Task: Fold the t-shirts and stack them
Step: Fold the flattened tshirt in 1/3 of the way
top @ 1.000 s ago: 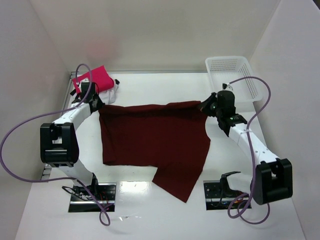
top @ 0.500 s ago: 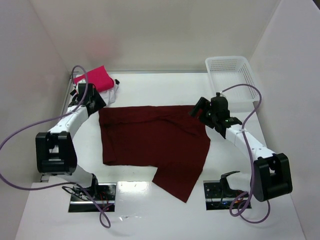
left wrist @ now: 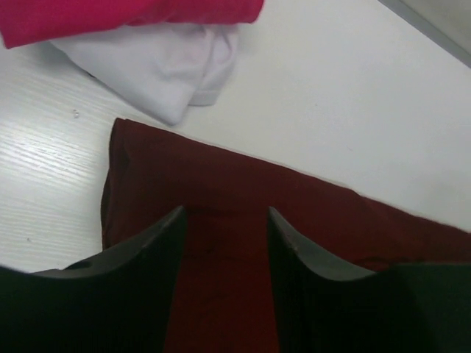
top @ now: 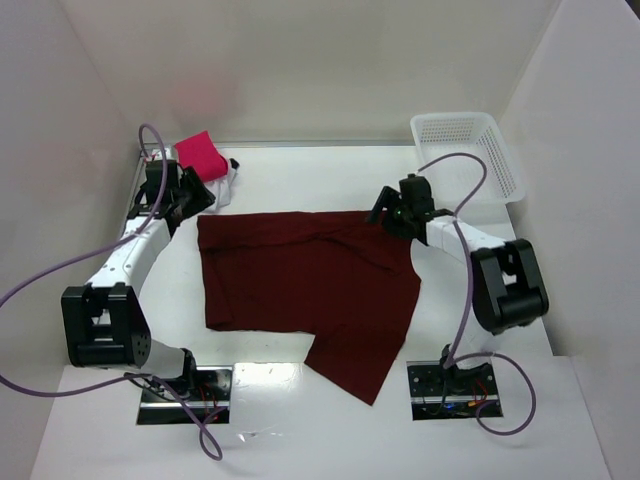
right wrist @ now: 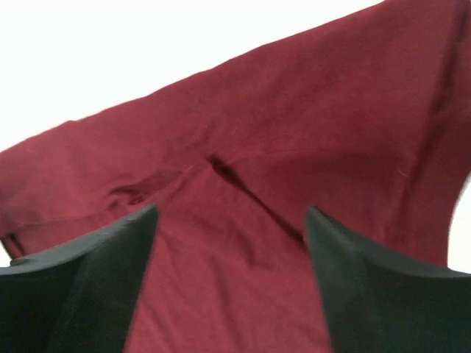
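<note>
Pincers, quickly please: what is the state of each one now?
Left pincer: open, holding nothing, over a corner of the maroon t-shirt.
Right pincer: open wide, holding nothing, over the same shirt.

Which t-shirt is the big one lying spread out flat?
The dark maroon t-shirt. It is opened out wide in the middle and is much bigger than the others. The pink-red t-shirt and the white t-shirt are small bundles together in the far left corner.

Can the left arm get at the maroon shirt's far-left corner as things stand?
Probably yes. The left gripper is open right over that edge of the maroon shirt, nothing between. The white shirt and pink shirt lie beyond the corner, not on it.
</note>
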Controlling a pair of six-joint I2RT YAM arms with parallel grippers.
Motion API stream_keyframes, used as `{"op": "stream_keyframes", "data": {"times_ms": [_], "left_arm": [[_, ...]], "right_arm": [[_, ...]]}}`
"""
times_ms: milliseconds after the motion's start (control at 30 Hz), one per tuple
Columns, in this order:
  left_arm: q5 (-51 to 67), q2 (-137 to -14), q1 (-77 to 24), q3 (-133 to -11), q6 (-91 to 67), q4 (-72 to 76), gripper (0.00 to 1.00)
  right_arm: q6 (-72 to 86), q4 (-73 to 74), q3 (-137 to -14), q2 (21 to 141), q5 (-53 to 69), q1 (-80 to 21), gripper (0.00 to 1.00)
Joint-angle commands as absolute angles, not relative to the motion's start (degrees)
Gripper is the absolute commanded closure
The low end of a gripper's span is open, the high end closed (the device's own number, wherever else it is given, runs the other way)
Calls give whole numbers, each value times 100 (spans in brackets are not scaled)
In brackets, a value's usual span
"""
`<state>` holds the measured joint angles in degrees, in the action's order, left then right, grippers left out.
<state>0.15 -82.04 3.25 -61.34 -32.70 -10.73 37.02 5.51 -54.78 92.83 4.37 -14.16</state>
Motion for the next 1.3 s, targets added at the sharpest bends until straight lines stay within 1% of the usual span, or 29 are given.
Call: {"op": "stream_keyframes", "data": {"times_ms": [0, 67, 133, 233, 300, 400, 433, 500, 567, 600, 667, 700, 733, 767, 1033, 1133, 1267], "left_arm": [[554, -8368, 352, -6015, -3094, -800, 50], [554, -8523, 290, -5994, -3094, -800, 56], [554, -8630, 238, -5994, -3094, -800, 64], [554, -8775, 237, -5994, -3094, -800, 71], [554, -8859, 237, -6050, -3094, -800, 72], [606, -8991, 237, -6108, -3094, -800, 72], [606, -8991, 237, -6108, -3094, -800, 72], [606, -8991, 237, -6108, -3094, -800, 72], [606, -8985, 237, -6108, -3094, -800, 72], [606, -8939, 237, -6108, -3094, -800, 71], [606, -8938, 237, -6108, -3094, -800, 70], [606, -8889, 237, -6108, -3094, -800, 70], [606, -8886, 237, -6108, -3094, -800, 70], [606, -8886, 237, -6108, -3094, -800, 70], [843, -8938, 237, -6108, -3094, -738, 70], [905, -8937, 237, -6108, -3094, -738, 70], [905, -8886, 237, -6047, -3094, -738, 70]], "right_arm": [[3399, 167, -6102, 9880, 606, -1734, 27], [3375, 167, -6307, 10201, 606, -1887, 31], [3375, 167, -6442, 10383, 602, -2002, 32], [3433, 167, -6492, 10576, 495, -2157, 33], [3437, 167, -6495, 10746, 421, -2289, 35], [3437, 167, -6495, 10915, 413, -2355, 41], [3456, 167, -6495, 10959, 413, -2355, 44], [3489, 184, -6495, 10960, 398, -2417, 56], [3489, 235, -6547, 10960, 360, -2417, 65], [3489, 281, -6548, 10959, 360, -2417, 74], [3489, 340, -6548, 10807, 360, -2467, 83], [3489, 343, -6548, 10744, 360, -2470, 83], [3489, 390, -6492, 10605, 305, -2533, 89], [3489, 395, -6486, 10517, 299, -2540, 91], [3665, 415, -6021, 9932, 167, -2847, 98], [3667, 562, -6021, 9824, 108, -2848, 100], [3872, 615, -5848, 9538, 246, -3030, 100]]}}
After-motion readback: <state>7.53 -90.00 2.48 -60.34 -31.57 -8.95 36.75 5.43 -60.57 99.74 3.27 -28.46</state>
